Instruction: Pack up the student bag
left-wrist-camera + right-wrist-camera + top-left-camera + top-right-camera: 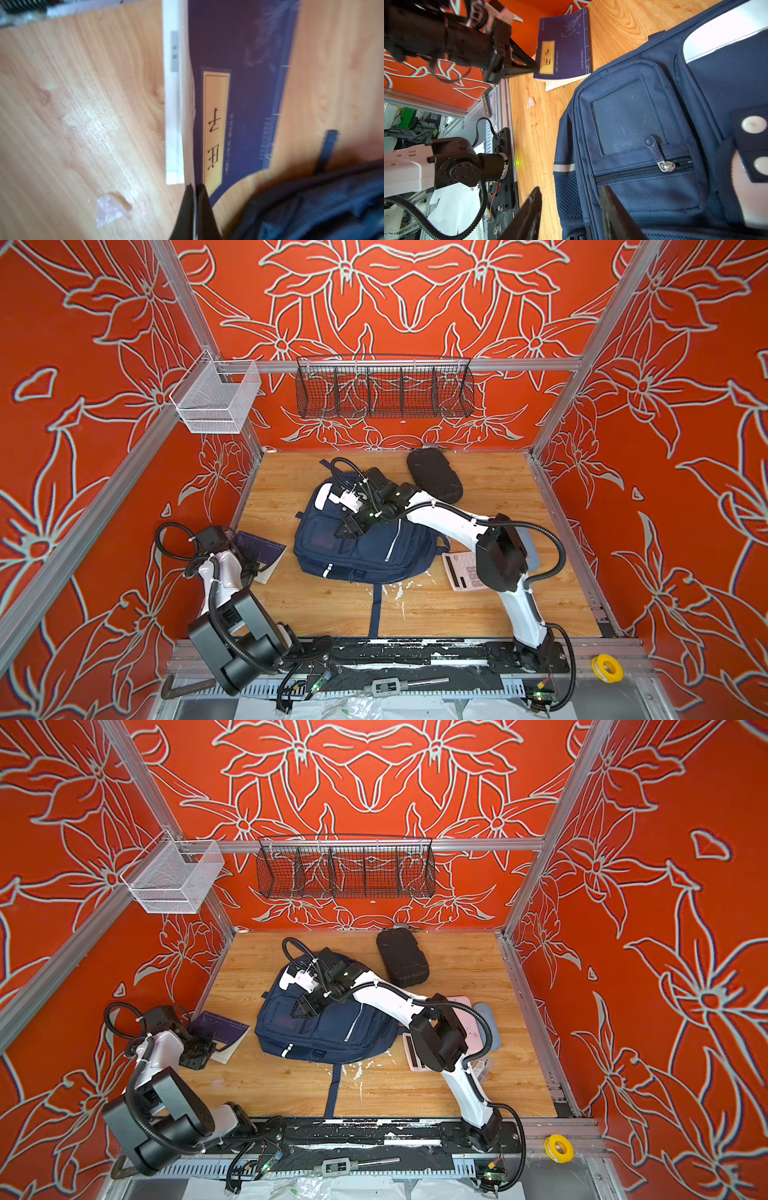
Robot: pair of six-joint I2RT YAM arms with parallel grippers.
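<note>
at the left edge of the table [457, 614], left gripper [195, 199] clamps the notebook [245, 83] cover, likely to lift it for packing; student bag [374, 547] lies mid-table; right gripper [570, 189] hovers half-spread over its front pocket [633, 116], empty

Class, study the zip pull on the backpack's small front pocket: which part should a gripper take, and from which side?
Take the zip pull by its dark oval tab, not its small metal link. It lies flat on the student bag, so come from above, probably, with fingers across its narrow width. The open right gripper hovers close by.
</note>
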